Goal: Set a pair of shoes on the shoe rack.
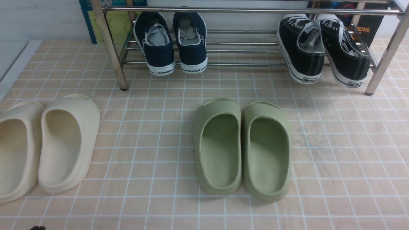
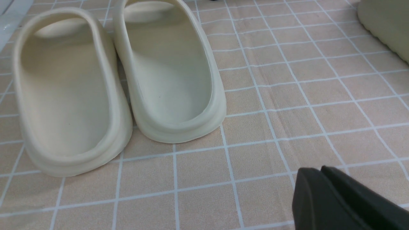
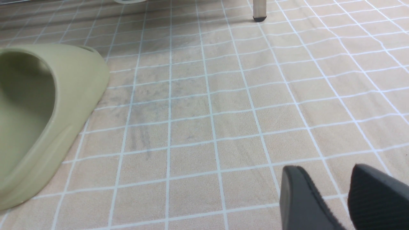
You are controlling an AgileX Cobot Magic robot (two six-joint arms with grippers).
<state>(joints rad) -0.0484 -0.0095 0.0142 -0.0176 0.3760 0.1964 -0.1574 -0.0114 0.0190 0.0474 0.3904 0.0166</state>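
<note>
Nearest to us, the left gripper point(image 2: 314, 170) has its fingers together, nothing between them, over bare tile. Across on the other side, the right gripper point(image 3: 329, 169) stands a little apart at the tips, and it's empty too!

Just beyond come the cream slides point(image 1: 68, 188) on the left and the green slides point(image 1: 220, 189) nearer the middle, all on the floor and no part of this play.

Further out, there they are: the navy slip-ons point(image 1: 158, 56), side by side on the lower tier of the shoe rack point(image 1: 246, 64), towards its left end, white heels facing us and poking out past the front bar. The job looks done, so any further touch should be a small one.

How would they handle? Light, I'd say, with canvas that gives under a squeeze and paper stuffing point(image 1: 156, 35) inside to prop the shape. Nothing fragile, but a hard pinch could crumple that upper. The rubber soles should be springy and grippy; the polished tubes are the slippery partner here. For a nudge, go for the heel: it's the sturdiest-looking part and the easiest to reach under that upper bar. One finger inside the collar, one outside, low towards the sole, and keep it level.

Beyond the canvas, the toes point away towards the wall.
</note>
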